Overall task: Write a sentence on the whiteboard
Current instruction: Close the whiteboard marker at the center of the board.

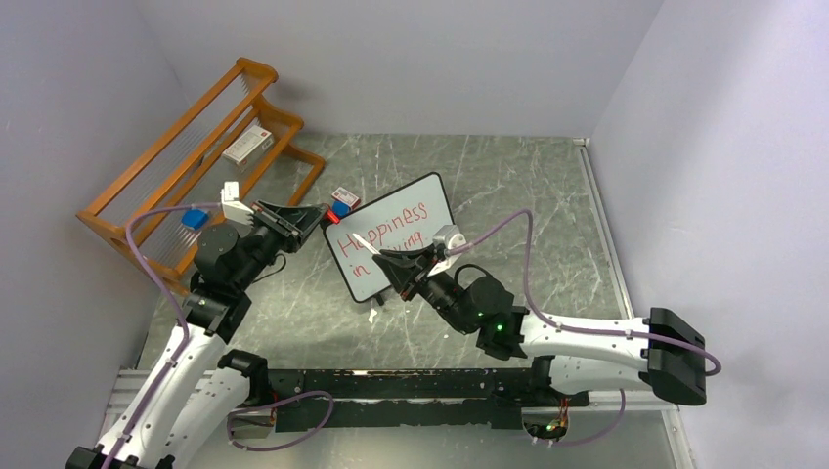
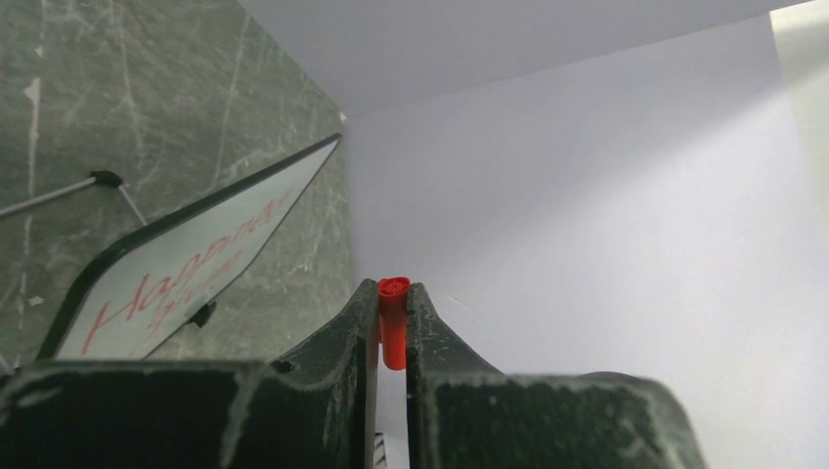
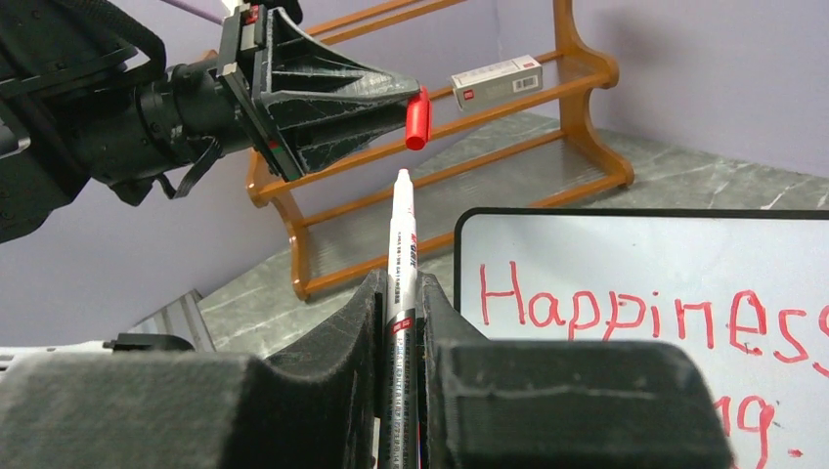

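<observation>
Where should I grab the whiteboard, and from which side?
Probably the whiteboard by its thin black frame at the far right corner, approached from the right, pinching across the edge. That rim is bare and slim, while the right pincer with the marker hangs over the near part and the left pincer crowds the left corner.

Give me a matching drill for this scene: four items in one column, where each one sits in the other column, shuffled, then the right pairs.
Column one:
1. red cap
2. marker
3. small box
4. whiteboard

Column two:
A. lying on the wooden rack
B. clamped in the right end effector
C. propped on the table, with red lettering on it
D. clamped in the left end effector

Pairs: 1-D, 2-B, 3-A, 4-C
</observation>
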